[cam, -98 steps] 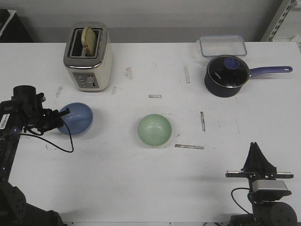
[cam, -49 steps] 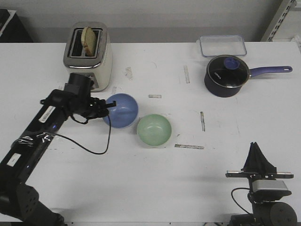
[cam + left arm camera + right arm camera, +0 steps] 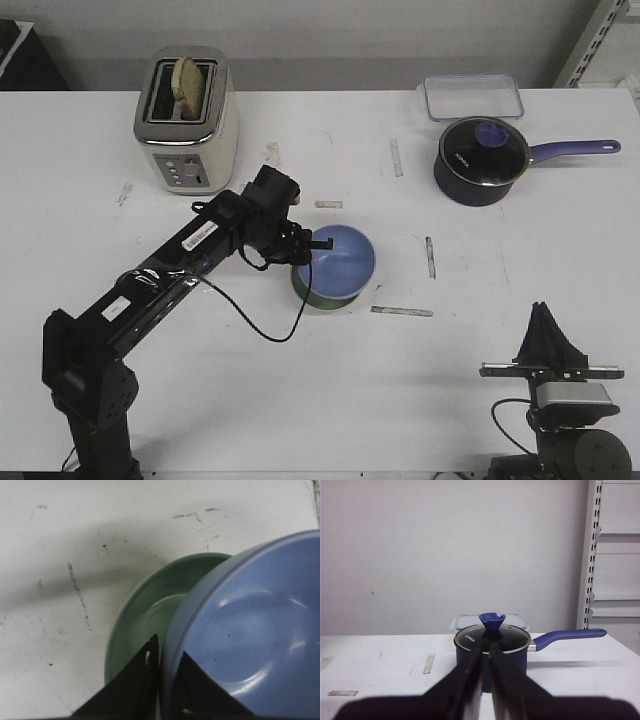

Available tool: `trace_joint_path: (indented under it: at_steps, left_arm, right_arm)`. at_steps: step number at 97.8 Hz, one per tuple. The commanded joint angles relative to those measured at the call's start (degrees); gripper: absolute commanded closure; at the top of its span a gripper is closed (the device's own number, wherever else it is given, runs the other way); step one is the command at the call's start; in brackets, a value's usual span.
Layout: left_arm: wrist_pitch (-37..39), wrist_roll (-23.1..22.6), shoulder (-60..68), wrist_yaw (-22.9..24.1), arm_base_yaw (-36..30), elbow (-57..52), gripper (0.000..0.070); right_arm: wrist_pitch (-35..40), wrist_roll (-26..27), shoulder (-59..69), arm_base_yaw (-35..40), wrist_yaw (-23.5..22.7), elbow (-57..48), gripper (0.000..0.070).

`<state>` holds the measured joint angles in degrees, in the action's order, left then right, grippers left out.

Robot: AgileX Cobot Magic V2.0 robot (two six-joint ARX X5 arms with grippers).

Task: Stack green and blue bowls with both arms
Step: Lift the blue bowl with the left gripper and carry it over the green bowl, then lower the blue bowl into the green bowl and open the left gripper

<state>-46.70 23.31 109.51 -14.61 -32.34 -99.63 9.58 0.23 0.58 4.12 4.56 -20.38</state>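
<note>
The white table [image 3: 300, 400] carries the whole scene, with a toaster [image 3: 187, 120] holding a slice of bread, a clear lidded container [image 3: 474, 96] and a dark saucepan [image 3: 483, 160] along its far side, all well away from the work.

The left arm [image 3: 170, 270] stretches across toward the middle so the blue bowl [image 3: 340, 262] hangs over the green bowl [image 3: 318, 297], which sits on the table and is mostly covered from the front. The blue bowl is offset, overlapping the green one rather than centred; whether they touch is unclear.

The left gripper [image 3: 161, 675] is pinched onto the blue bowl's rim, one finger inside and one outside, which suits a thin wall.

The right gripper [image 3: 485, 680] stays parked at the near edge, fingers nearly together with only a thin gap, holding nothing.
</note>
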Motion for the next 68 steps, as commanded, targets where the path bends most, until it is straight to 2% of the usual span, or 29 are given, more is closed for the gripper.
trace_joint_path:
  at_steps: [1,7,20,30,37,57,68]
  left_arm:
    - [-0.2,0.1,1.2,0.0,-0.4,-1.2,0.0641]
    - [-0.3,0.1,1.3,0.1,-0.4,-1.2,0.0609]
    - [-0.5,0.1,1.4,1.6,-0.4,-1.2,0.0598]
    - [-0.4,0.1,1.1,1.6,-0.4,-1.2,0.0485]
    - [-0.1,-0.1,0.1,1.6,-0.4,-1.2,0.0453]
    - [0.4,-0.6,-4.6,1.6,-0.4,-1.2,0.0453]
    - [1.1,-5.5,-7.2,1.6,0.0,-1.1,0.0454]
  right_arm:
    - [-0.5,-0.3,-0.2,0.0,0.0,-0.6,0.0688]
    - [-0.5,-0.3,-0.2,0.0,0.0,-0.6,0.0688]
    - [-0.5,-0.3,-0.2,0.0,0.0,-0.6,0.0688]
    - [-0.6,-0.3,-0.2,0.0,0.0,-0.6,0.0688]
    - [-0.5,-0.3,-0.2,0.0,0.0,-0.6,0.0688]
    - [-0.6,-0.3,-0.2,0.0,0.0,-0.6,0.0688]
    - [-0.5,-0.3,-0.2,0.0,0.0,-0.6,0.0688]
